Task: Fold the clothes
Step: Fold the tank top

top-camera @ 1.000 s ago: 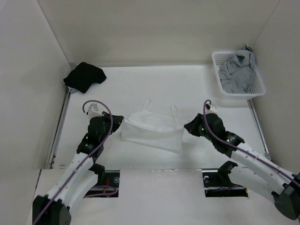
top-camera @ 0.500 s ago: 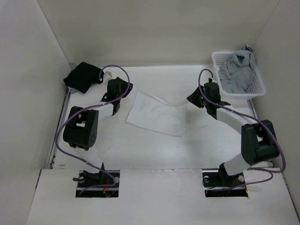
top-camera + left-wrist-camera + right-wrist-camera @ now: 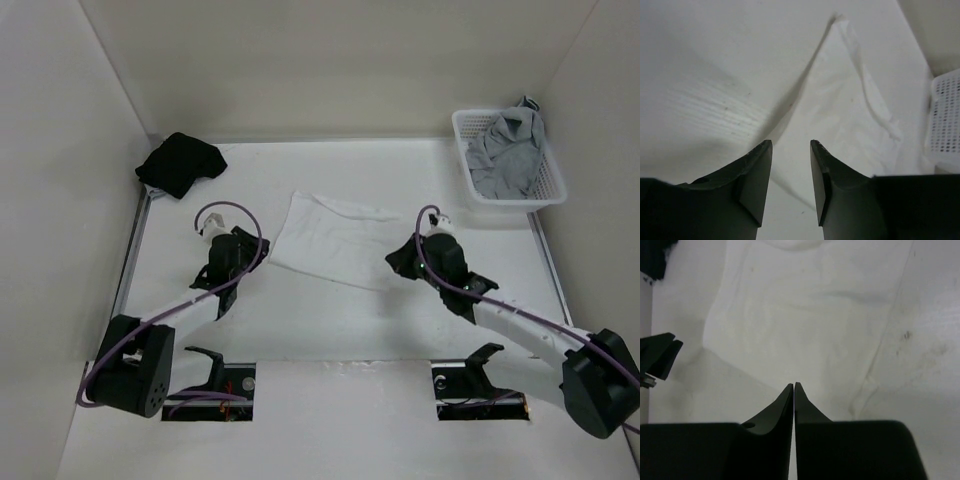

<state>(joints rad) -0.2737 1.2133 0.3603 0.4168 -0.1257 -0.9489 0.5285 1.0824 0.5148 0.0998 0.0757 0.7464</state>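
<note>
The clothes (image 3: 335, 238), a thin white top, lie flat in a folded rectangle at the middle of the table; their straps are hidden. My left gripper (image 3: 255, 255) sits just off the cloth's left edge, open and holding nothing. In the left wrist view its jaws (image 3: 790, 142) stand apart with the near left corner of the clothes (image 3: 840, 110) showing between them. My right gripper (image 3: 393, 262) rests at the cloth's right near corner, shut. In the right wrist view its tips (image 3: 794, 385) meet with nothing seen between them, and the clothes (image 3: 805, 315) spread out ahead.
A white plastic basket (image 3: 548, 190) with a grey garment (image 3: 510, 150) stands at the back right, and its wall (image 3: 945, 120) shows in the left wrist view. A black garment (image 3: 180, 162) lies at the back left. Walls enclose the table on three sides.
Both arms carried the near edge of the clothes toward the back, laying them folded, then drew back to the near side. The left gripper opened. The right gripper opened and shut again.
</note>
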